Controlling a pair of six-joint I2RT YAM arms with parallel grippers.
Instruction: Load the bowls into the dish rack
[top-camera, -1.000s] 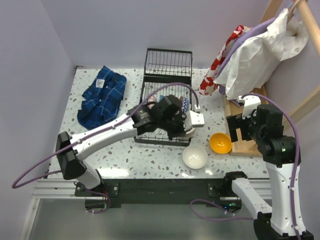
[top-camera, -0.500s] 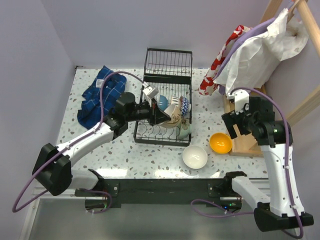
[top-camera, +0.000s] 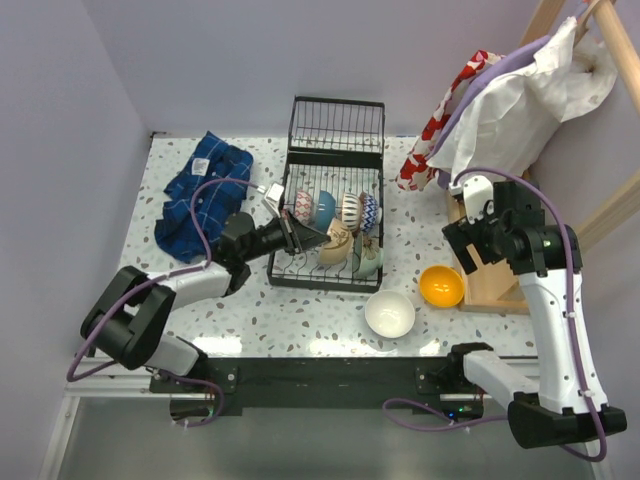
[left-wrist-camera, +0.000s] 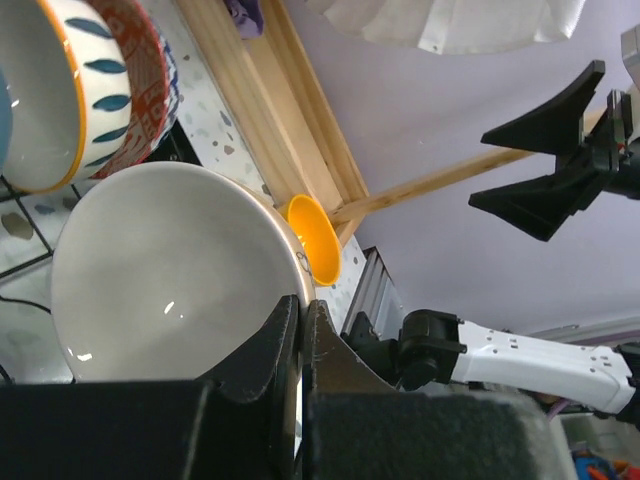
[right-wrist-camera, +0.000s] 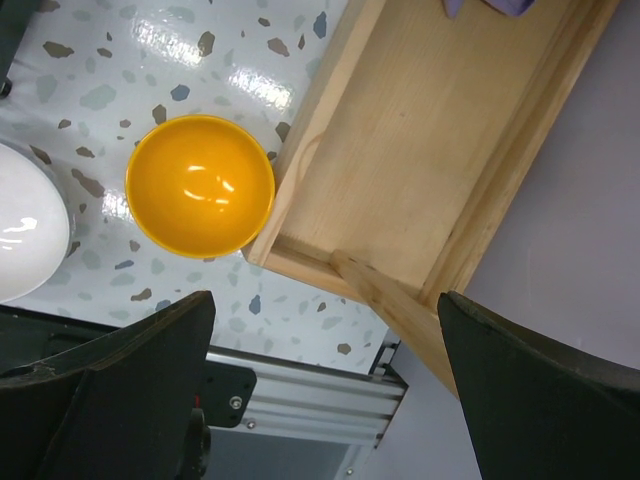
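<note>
Dish rack (top-camera: 337, 125) mid-frame on worktop (top-camera: 285, 312), patterned bowls (top-camera: 347, 212) standing inside. Left jaws clamped on cream bowl (left-wrist-camera: 170, 270) rim at rack. Right jaws apart above orange bowl (right-wrist-camera: 200, 185), white bowl (top-camera: 390, 313) beside.

top: high behind, whole table (top-camera: 250, 310) | left wrist: close, tipped sideways, facing right | right wrist: straight down | all three catch the orange bowl (top-camera: 441, 286)
</note>
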